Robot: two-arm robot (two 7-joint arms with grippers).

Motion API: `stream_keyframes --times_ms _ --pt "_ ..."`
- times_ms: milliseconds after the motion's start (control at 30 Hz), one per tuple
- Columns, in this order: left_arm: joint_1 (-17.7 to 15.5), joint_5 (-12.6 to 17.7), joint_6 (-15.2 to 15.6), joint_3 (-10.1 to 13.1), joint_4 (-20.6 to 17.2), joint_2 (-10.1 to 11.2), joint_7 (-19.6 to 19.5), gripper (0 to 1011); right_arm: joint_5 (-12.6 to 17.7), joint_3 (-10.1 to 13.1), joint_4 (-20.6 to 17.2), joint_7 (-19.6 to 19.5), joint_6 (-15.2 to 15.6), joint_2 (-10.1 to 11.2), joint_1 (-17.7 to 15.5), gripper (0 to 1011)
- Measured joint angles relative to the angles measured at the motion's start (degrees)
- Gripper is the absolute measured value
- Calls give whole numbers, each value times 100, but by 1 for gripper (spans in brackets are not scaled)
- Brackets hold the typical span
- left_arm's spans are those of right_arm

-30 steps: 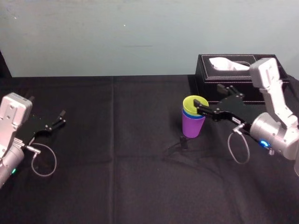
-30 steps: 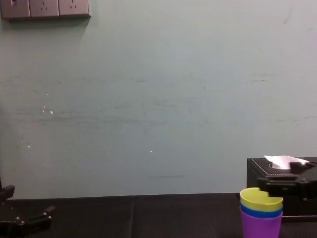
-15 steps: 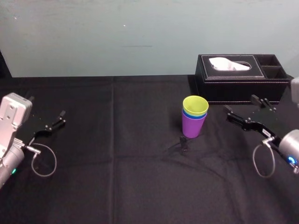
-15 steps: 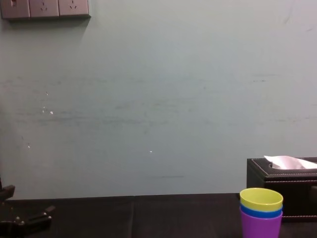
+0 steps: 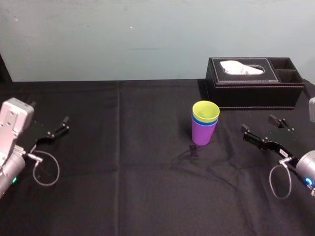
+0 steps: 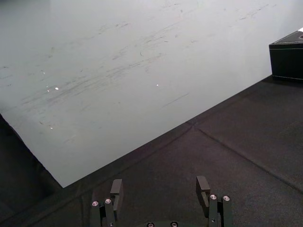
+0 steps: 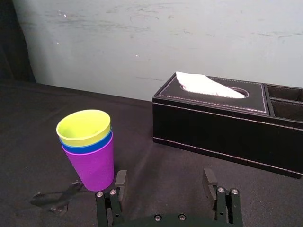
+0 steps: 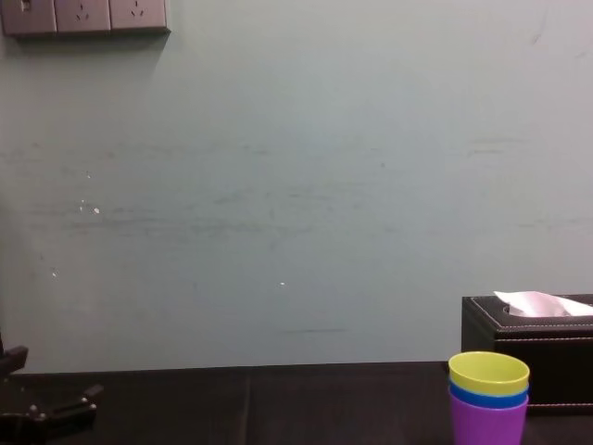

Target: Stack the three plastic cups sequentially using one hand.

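The three plastic cups stand nested upright mid-table: purple [image 5: 203, 133] at the bottom, blue [image 5: 212, 119] in it, yellow-green [image 5: 205, 110] on top. The right wrist view shows the same stack, purple [image 7: 92, 163], blue [image 7: 87, 145] and yellow-green [image 7: 84, 126]. So does the chest view, with the purple [image 8: 488, 422] and yellow-green [image 8: 489, 373] cups in sight. My right gripper [image 5: 257, 123] [image 7: 164, 177] is open and empty, right of the stack and clear of it. My left gripper [image 5: 65, 124] [image 6: 159, 185] rests open at the table's far left.
A black stitched tissue box [image 5: 253, 82] [image 7: 213, 120] stands behind and right of the cups. A small dark crease [image 5: 192, 151] in the black cloth lies just before the stack. A pale wall rises behind the table.
My right gripper has left the yellow-green cup's rim and drawn back to the right and toward me. The stack stays in place. The left arm has not moved.
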Motion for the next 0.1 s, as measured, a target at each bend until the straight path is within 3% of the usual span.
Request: stream_keyframes --times_ms 100 --pt "0 0 0 0 0 0 0 1010 0 0 -3 0 0 1 3 1002"
